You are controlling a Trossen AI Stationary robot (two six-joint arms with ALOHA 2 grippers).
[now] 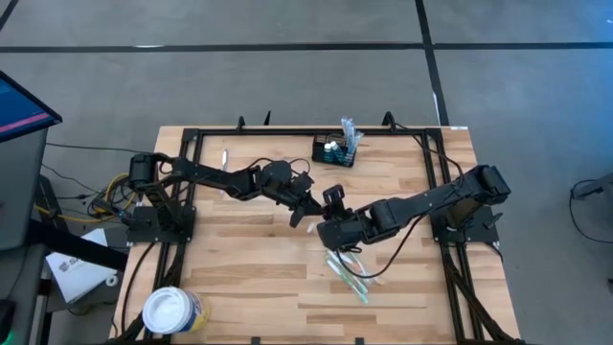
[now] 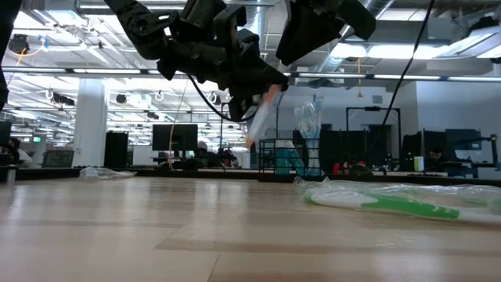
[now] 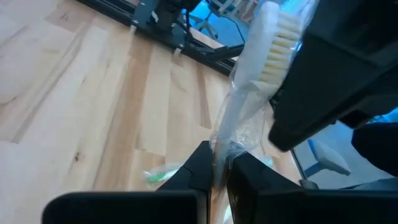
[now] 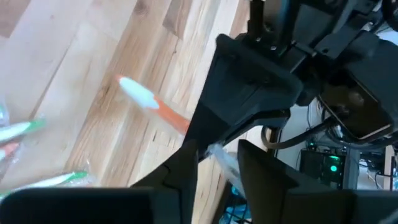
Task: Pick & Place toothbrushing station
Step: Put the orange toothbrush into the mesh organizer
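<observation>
The toothbrushing station (image 1: 334, 150), a black mesh caddy, sits at the upper centre of the counter (image 1: 249, 259) in the high view, its contents too small to read. Mid-frame, the left tool (image 1: 308, 210) is clamped on a wrapped toothbrush (image 3: 264, 59), bristles plain in its wrist view, handle hidden between the fingers. The right tool (image 1: 332, 203) meets it there, fingers parted around the wrapper's tip. Green wrapped toothbrushes (image 1: 347, 273) lie below. A white tub (image 1: 172, 310) sits lower left.
</observation>
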